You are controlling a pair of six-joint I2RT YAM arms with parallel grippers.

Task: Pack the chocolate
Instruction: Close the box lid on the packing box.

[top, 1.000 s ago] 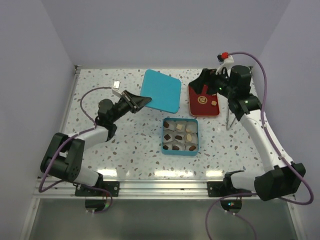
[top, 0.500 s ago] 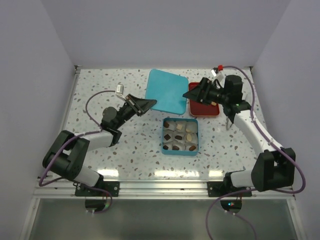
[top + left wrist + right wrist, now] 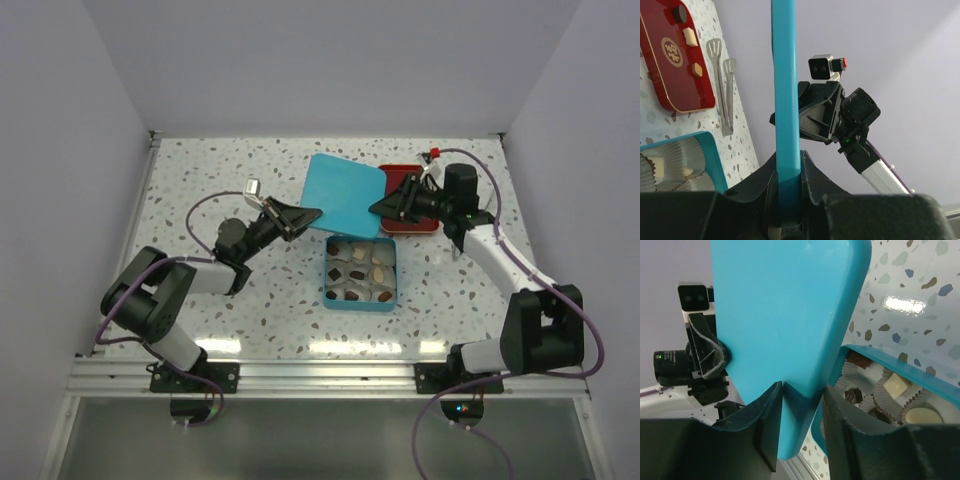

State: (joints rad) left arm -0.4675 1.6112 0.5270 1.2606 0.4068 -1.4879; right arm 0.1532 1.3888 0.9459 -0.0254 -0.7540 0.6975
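Note:
The teal lid hangs tilted above the table, just behind the open teal box. My left gripper is shut on the lid's left edge, and the lid stands edge-on between its fingers. My right gripper is closing on the lid's right rim, one finger at each face. Several chocolate pieces sit in paper cups inside the box. Three more chocolate pieces lie on the red tray.
The red tray sits at the back right, partly hidden by my right gripper. Metal tongs lie on the speckled table beside it. White walls close in the left, back and right sides.
The left gripper carried the lid rightward, toward the box. The right gripper swung left from over the red tray to the lid's right edge and is closing on it.

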